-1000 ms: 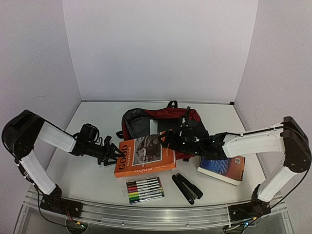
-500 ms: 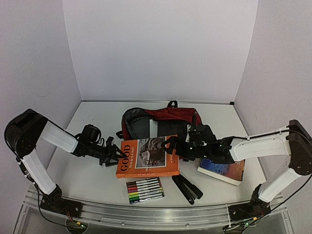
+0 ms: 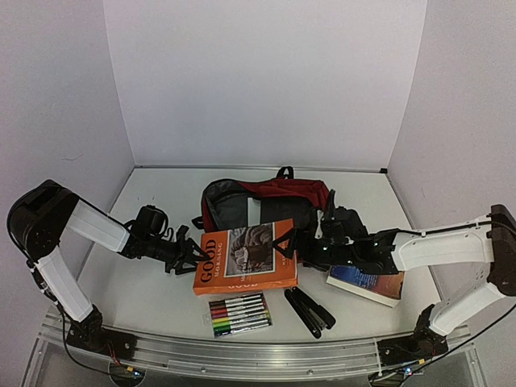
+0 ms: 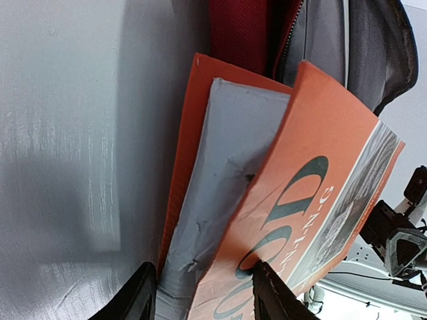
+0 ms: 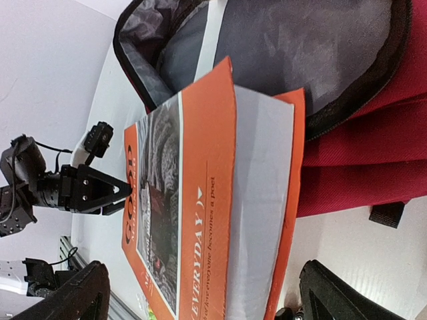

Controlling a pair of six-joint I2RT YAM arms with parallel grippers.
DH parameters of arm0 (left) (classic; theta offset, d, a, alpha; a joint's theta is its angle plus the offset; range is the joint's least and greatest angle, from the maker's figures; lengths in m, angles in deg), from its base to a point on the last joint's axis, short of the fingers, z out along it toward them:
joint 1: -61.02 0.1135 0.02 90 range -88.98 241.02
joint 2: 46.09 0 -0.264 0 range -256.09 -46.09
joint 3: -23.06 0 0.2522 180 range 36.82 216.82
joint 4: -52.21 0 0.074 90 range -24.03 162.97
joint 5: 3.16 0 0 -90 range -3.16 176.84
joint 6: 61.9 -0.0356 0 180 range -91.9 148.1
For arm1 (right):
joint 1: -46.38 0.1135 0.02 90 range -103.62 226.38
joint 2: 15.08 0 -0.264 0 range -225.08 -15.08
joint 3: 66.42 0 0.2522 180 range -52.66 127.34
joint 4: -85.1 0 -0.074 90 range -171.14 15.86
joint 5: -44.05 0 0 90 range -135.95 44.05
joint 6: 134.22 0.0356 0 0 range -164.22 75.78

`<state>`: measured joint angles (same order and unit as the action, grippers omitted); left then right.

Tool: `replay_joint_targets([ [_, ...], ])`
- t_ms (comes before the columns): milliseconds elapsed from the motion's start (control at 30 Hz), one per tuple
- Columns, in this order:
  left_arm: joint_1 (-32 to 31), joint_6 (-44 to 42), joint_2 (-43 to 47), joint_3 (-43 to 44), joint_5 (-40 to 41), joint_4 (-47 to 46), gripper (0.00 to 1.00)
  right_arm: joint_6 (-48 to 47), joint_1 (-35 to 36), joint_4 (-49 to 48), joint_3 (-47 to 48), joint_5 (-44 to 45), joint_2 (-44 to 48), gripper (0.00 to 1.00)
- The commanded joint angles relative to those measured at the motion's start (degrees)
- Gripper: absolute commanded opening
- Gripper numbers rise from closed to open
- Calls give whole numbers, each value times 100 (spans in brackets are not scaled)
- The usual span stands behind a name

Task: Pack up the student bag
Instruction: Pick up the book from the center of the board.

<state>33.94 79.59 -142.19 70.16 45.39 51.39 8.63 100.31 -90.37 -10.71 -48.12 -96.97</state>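
The dark red student bag lies at the table's middle, its main compartment unzipped and gaping towards me; its grey lining shows in the right wrist view. An orange "Good Morning" book lies tilted in front of it, the right edge raised against the bag's mouth. My left gripper clamps the book's left edge; in the left wrist view one finger sits on the front cover and the other by the back cover. My right gripper is wide open, its fingers straddling the book's right edge.
A blue-covered book lies right of the orange one, under my right arm. A pack of coloured markers and a black folded object lie near the front edge. The bag's red front is close beside my right gripper.
The orange book has shifted right and its right edge has sunk a little. My right gripper drew back and lower along that edge; my left gripper followed the book slightly right.
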Motion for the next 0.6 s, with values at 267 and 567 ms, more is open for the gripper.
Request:
replay_joint_targets([
  [267,-66,-69,211,201,38,112,48,279,-2,-1375,-64,-1135,-722,68],
  [567,-62,-24,1184,-98,517,33,71,588,-35,-2259,-278,-1377,-645,28],
])
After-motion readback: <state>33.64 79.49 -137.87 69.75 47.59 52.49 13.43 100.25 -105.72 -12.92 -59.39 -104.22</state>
